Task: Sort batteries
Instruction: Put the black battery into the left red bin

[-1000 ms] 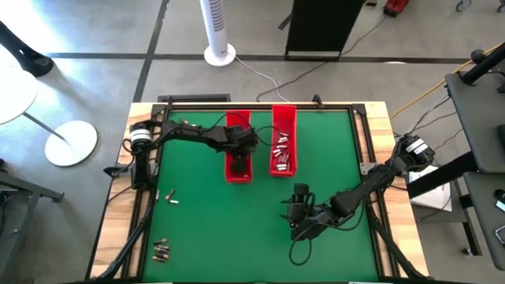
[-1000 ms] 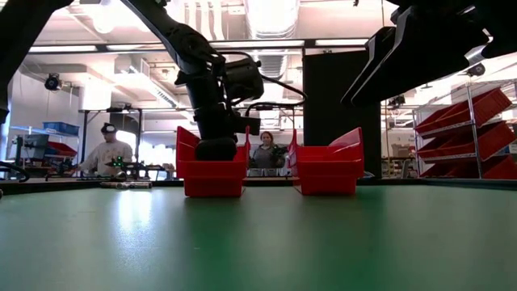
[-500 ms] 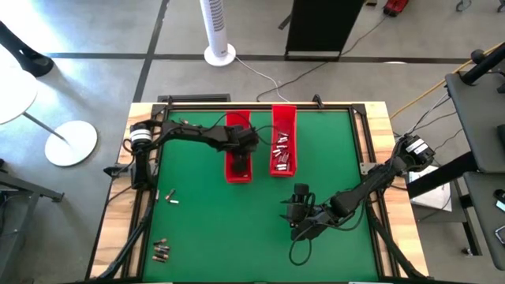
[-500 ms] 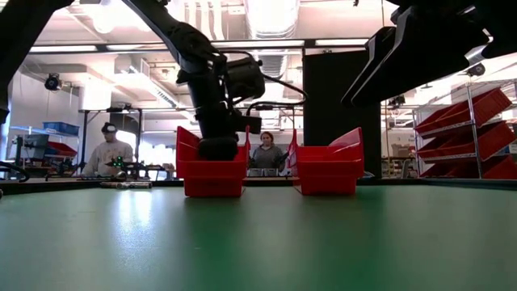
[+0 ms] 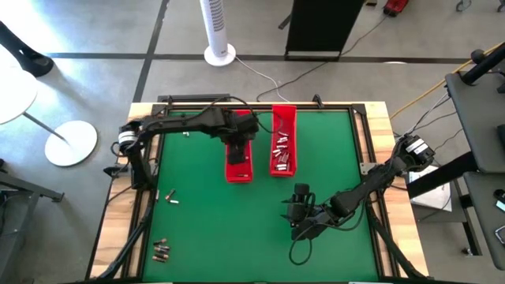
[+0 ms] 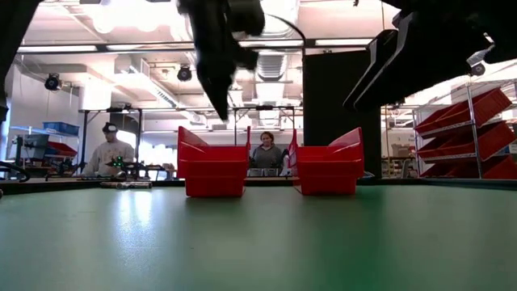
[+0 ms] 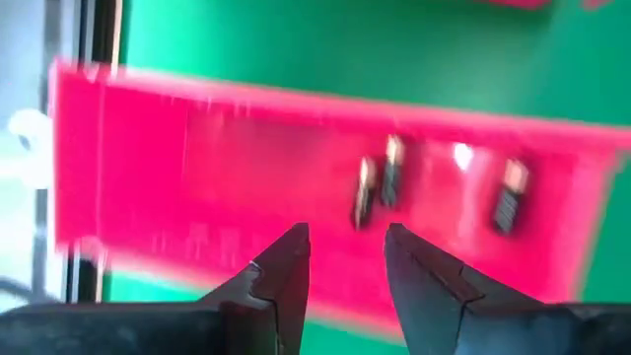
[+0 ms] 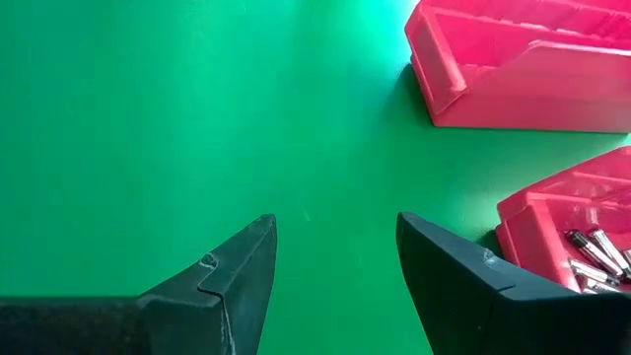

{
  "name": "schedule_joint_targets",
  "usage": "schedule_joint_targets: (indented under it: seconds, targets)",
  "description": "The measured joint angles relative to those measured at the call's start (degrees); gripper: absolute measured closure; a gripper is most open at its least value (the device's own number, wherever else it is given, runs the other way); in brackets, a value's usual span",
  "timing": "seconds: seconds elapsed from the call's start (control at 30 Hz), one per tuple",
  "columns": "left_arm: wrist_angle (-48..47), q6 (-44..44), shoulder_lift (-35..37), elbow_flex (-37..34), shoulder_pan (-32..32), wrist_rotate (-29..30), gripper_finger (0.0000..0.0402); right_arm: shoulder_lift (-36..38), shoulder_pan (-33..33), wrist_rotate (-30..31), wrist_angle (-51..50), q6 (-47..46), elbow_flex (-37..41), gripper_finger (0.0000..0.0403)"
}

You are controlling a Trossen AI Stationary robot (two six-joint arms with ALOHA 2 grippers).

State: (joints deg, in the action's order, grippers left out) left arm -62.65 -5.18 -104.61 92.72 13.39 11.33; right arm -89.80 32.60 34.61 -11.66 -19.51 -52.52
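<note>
The batteries lie in five places. Three dark cells (image 7: 380, 187) rest on the floor of the left tray (image 5: 238, 150), two close together and one a little apart. A heap of silvery ones (image 5: 282, 152) fills the near half of the right tray (image 5: 283, 138); a few show at the edge of the right wrist view (image 8: 595, 254). On the green mat (image 5: 237, 229), two loose cells (image 5: 170, 196) lie near the left edge, a small cluster (image 5: 161, 251) sits at the near left corner, and more lie at the far left, partly hidden by the left arm.

The two red trays stand side by side at the far middle of the table, apart from each other.

The left gripper (image 7: 345, 261) hangs above the left tray, its fingers parted with nothing between them. In the low view it is lifted clear of the tray rim (image 6: 218, 77).

The right gripper (image 8: 335, 266) waits over bare mat near the table's near right, spread wide and empty, pointing left across the mat.

Beyond the table, two people (image 6: 103, 153) sit at benches in the room behind.
</note>
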Motion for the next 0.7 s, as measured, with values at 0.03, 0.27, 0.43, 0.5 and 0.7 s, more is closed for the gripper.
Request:
schedule_joint_targets:
  seconds: [0.03, 0.27, 0.43, 0.5, 0.7]
  targets:
    - [-3.1, 1.9, 0.9, 1.2, -0.5, -0.4, 0.0287, 0.0, 0.0, 0.0, 0.0, 0.0, 0.3, 0.0200]
    - [-14.5, 20.6, 9.7, 1.3, -8.6, -6.3, 0.0288, 0.0, 0.0, 0.0, 2.3, -0.1, 3.9, 0.0200]
    - [-13.6, 33.7, 15.6, -2.4, -21.1, -5.5, 0.0288, 0.0, 0.0, 0.0, 6.8, 0.6, 5.7, 0.0200]
    - [-12.9, 38.5, 16.7, -4.0, -26.5, -3.5, 0.0288, 0.0, 0.0, 0.0, 9.9, 1.6, 6.5, 0.0200]
    - [-11.1, 52.0, 16.9, -7.5, -41.8, 0.3, 0.0288, 0.0, 0.0, 0.0, 14.2, 3.6, 7.6, 0.0200]
